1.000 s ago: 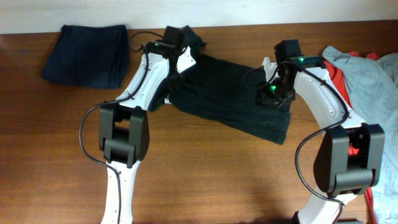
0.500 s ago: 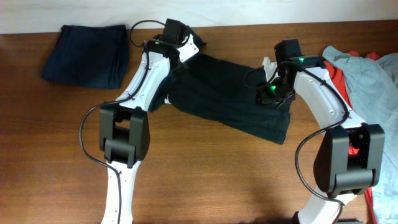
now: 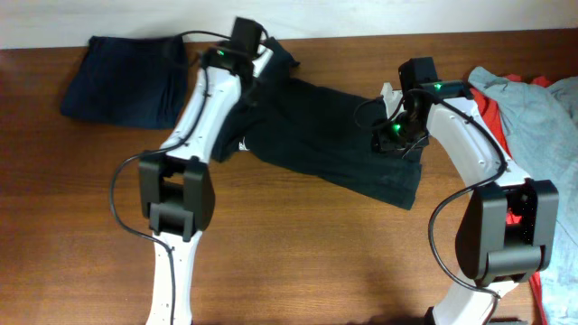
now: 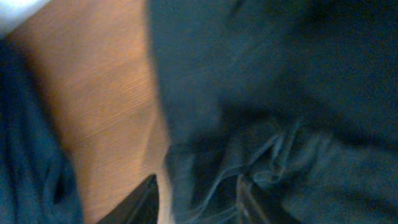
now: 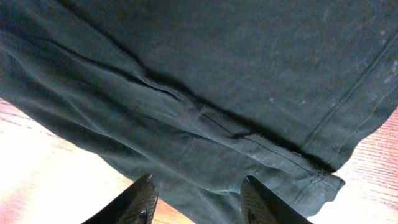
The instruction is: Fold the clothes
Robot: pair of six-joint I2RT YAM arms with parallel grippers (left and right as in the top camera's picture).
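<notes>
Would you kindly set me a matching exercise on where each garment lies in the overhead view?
Things:
1. black T-shirt
2. navy garment
3. pale grey-blue garment
4. red garment

Places:
A. folded, far left
B. right edge, partly covered by another garment
C. spread out in the middle, beneath both arms
D. crumpled at the right edge, lying over another garment

Pairs: 1-C, 2-A, 3-D, 4-B
</notes>
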